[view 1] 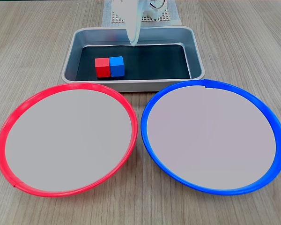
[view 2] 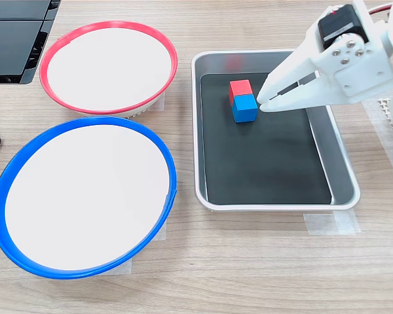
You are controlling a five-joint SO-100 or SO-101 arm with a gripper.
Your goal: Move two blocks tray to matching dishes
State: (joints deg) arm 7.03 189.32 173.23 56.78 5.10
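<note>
While small red cube and blue cube sit touching in grey metal tray, white gripper is poised nearly closed, empty; wider opening needed before descent.

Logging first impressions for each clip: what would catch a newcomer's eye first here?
Two big round plates dominate the wooden table: the red-rimmed plate and the blue-rimmed plate, side by side and both empty. Behind them in that fixed view sits a metal tray holding a red block and a blue block pressed together. The white gripper hangs over the tray with its tips close beside the blue block, holding nothing.
</note>
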